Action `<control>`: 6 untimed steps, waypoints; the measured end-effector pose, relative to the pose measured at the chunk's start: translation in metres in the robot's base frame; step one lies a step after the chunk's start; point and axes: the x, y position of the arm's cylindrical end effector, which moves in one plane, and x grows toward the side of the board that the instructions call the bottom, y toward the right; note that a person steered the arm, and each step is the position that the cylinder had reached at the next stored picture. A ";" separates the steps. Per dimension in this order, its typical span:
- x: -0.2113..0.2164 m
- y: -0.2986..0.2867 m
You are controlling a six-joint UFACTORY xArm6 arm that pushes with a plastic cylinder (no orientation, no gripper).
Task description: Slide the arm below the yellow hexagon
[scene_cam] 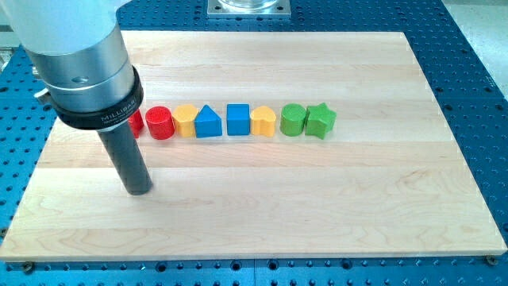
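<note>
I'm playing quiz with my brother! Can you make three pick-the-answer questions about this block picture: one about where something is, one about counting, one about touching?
1. Where is my tip?
A. below the row, toward the view's left
B. above the row
C. right of the green star

2. How many blue blocks are there?
A. one
B. two
C. three

3. Is my tip touching a block?
A. yes, a red one
B. yes, a yellow one
C. no, it stands apart

Answers: 1 A, it sits lower than the red cylinder. 2 B, the blue triangle and blue cube. 3 C, bare board surrounds it.
</note>
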 end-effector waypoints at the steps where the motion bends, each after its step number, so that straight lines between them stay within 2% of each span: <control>1: 0.000 0.000; 3: -0.029 -0.006; 4: -0.029 -0.006; 6: -0.052 0.014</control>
